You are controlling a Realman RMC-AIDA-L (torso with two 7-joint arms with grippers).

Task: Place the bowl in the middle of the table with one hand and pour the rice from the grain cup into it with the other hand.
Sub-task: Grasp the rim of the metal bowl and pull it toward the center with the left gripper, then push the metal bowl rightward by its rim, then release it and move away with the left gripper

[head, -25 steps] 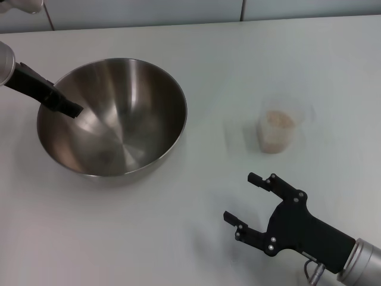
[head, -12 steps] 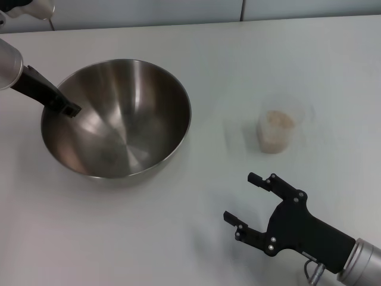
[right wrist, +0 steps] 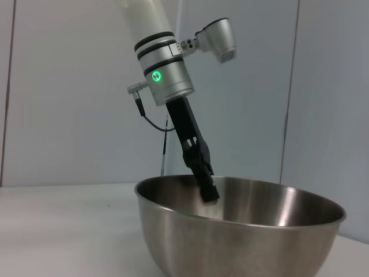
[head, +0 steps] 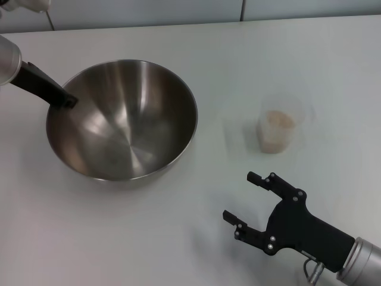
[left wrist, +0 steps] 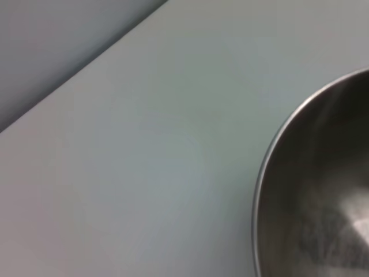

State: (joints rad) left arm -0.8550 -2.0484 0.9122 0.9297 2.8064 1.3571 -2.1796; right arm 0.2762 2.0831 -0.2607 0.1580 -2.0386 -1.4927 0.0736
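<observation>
The steel bowl sits on the white table, left of the middle. My left gripper is shut on the bowl's left rim, with one black finger inside the wall. The bowl's rim also shows in the left wrist view, and the right wrist view shows the bowl with the left gripper on its rim. The clear grain cup stands upright to the right of the bowl, holding rice. My right gripper is open and empty, near the front edge, short of the cup.
A grey wall with panel seams runs along the table's far edge. Bare tabletop lies between the bowl and the cup and in front of the bowl.
The left gripper has dragged the bowl a little to the right, toward the table's middle. The right gripper and the cup have not moved.
</observation>
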